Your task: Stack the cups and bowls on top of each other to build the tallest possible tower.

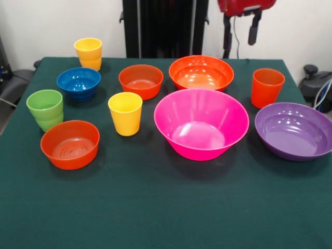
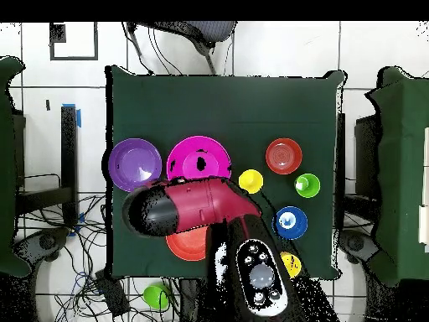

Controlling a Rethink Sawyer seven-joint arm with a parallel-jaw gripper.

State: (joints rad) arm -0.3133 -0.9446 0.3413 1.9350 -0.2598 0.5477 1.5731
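Gripper (image 1: 252, 31) raised at twelve o'clock from orange cup (image 1: 267, 87), jaw state perhaps unreadable, pink bowl (image 1: 201, 123) central.

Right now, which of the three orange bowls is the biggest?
The large orange bowl at the table's far side in the front view, just behind the pink bowl. The two small orange bowls are clearly narrower.

Overhead: arm (image 2: 197, 210) hides most of large orange bowl (image 2: 186, 245), one small orange bowl and orange cup entirely; front: gripper (image 1: 252, 28) cut by top edge, state unclear.
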